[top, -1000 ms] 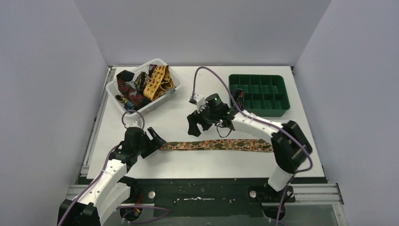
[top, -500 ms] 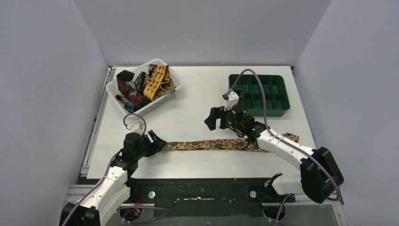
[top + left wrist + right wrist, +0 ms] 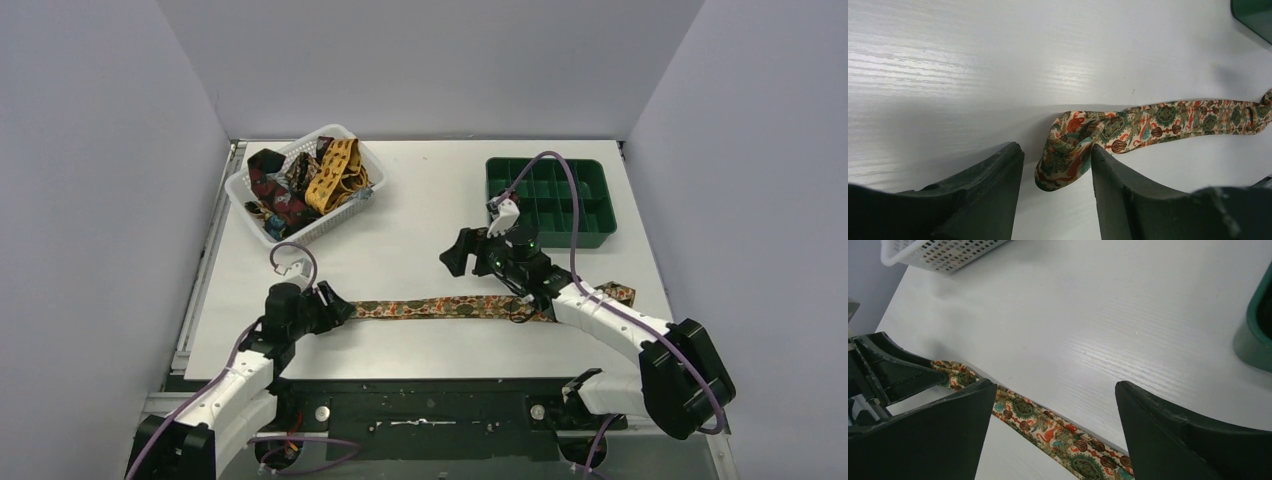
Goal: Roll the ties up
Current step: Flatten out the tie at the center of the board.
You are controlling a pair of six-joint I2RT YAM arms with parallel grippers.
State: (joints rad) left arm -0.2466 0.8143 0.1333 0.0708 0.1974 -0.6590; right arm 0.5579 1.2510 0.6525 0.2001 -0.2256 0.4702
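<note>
A brown-orange multicolour tie [image 3: 450, 306] lies stretched flat across the near part of the table. My left gripper [image 3: 337, 304] is open at the tie's left end. In the left wrist view, that end [image 3: 1068, 150] is folded over and sits between the spread fingers of the left gripper [image 3: 1055, 152]. My right gripper [image 3: 456, 253] is wide open and empty, held above the table just behind the tie's middle. The right wrist view shows the right gripper [image 3: 1056, 386] with the tie [image 3: 1048, 427] below it. More ties, mustard [image 3: 335, 175] and dark red [image 3: 270, 188], lie in the basket.
A white mesh basket [image 3: 243, 190] stands at the back left; its corner shows in the right wrist view [image 3: 938, 250]. A green compartment tray [image 3: 548, 238] stands at the back right, close behind the right arm, and shows in the right wrist view [image 3: 1255, 335]. Purple cables loop over both arms.
My right arm has swung from the table's middle toward the right and its gripper has risen behind the tie. The tie's right end has come into view. My left gripper has stayed at the tie's end.
</note>
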